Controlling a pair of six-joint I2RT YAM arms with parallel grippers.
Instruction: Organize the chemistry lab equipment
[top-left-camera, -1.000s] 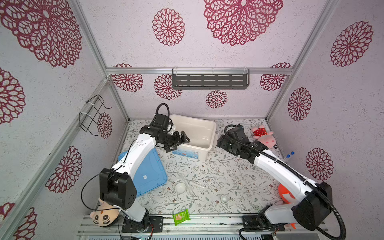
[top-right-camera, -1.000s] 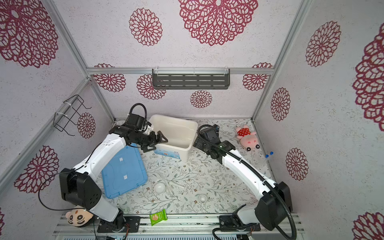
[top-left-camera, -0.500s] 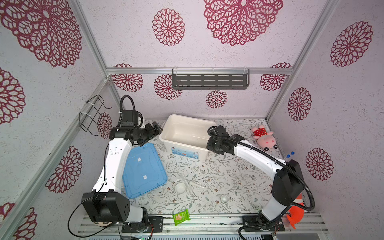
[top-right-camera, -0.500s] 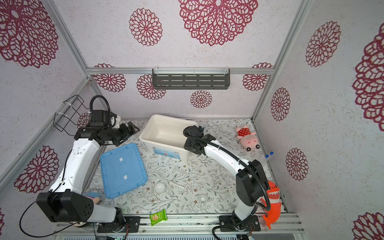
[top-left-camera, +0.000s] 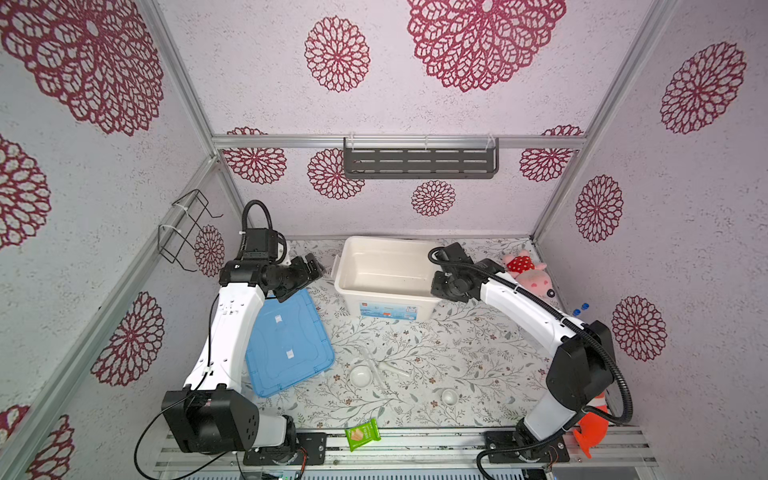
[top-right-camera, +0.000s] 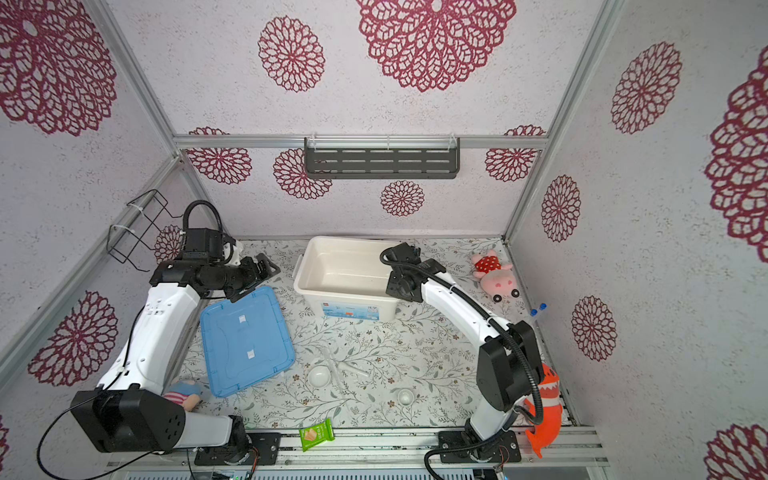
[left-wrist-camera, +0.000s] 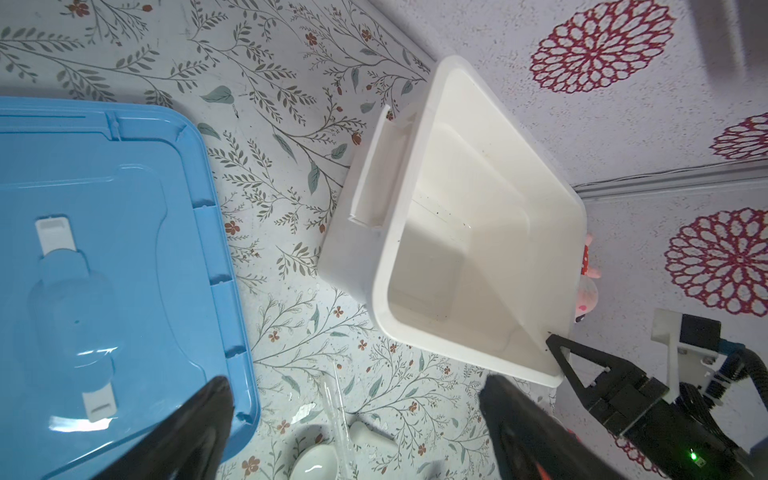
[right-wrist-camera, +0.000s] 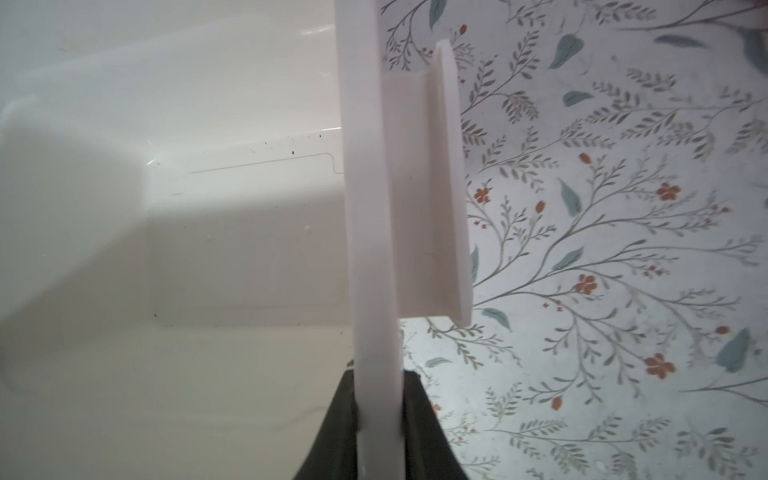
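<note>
Mid-frame: right jaws pinch bin rim (right-wrist-camera: 368, 208); left jaws spread, empty. Risk: thin-rim grip slips, or one-sided pull tips bin.

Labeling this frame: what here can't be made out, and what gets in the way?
- right gripper: in both top views its wrist hides the jaws; only the wrist views show them on the white bin.
- blue-capped tubes: too small in both top views; only caps read.
- glass tubes: clear on patterned table; count unclear.
- plush toy: mostly behind the left arm in a top view.
</note>
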